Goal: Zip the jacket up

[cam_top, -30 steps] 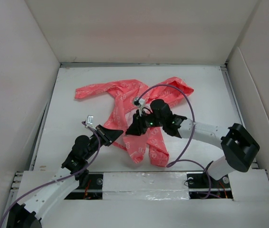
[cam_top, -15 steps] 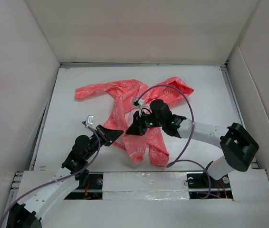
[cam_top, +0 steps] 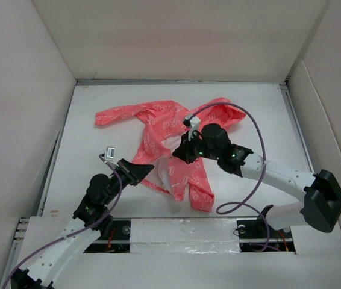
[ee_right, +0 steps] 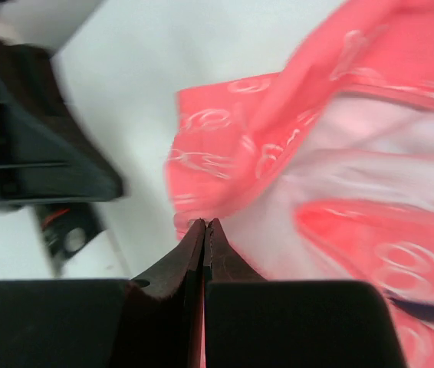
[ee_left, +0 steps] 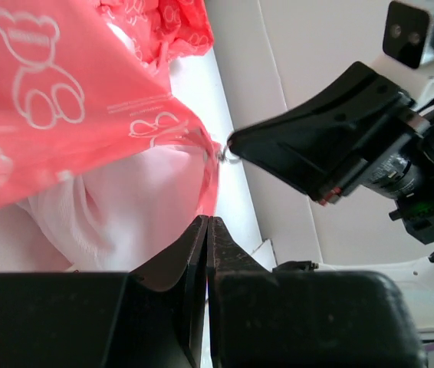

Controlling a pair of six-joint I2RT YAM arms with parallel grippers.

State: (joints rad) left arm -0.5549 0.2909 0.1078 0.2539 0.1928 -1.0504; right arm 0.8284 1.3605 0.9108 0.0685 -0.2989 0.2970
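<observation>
Compared with a second ago, the right gripper [cam_top: 178,155] is found further back and to the right over the jacket [cam_top: 158,117], and its arm is stretched out more, the elbow being carried nearer the right wall [cam_top: 333,120]. Its jaws, partly apart then, are now clenched. In the left wrist view their tip is seen at a small metal ring [ee_left: 231,157] on the jacket's front edge, where the fabric is drawn to a point, so the jacket is taken as grasped there. The front panel has been pulled open by this shift, and a patch of pale lining [cam_top: 165,174] is now exposed that was covered before. The purple cable [cam_top: 252,129] of the right arm is thrown into a wider loop. The left gripper [cam_top: 151,167] is hardly displaced. Its jaws are clenched as before, with nothing pinched at their tip. The jacket itself is spread crumpled in the middle of the tabletop [cam_top: 92,156], which is enclosed by white walls. One sleeve [cam_top: 113,114] is laid out toward the back left, another bunched part is seen at the back right, and two strips of the front trail toward the near edge. White bear prints [ee_left: 41,84] are shown on the fabric in the left wrist view.
</observation>
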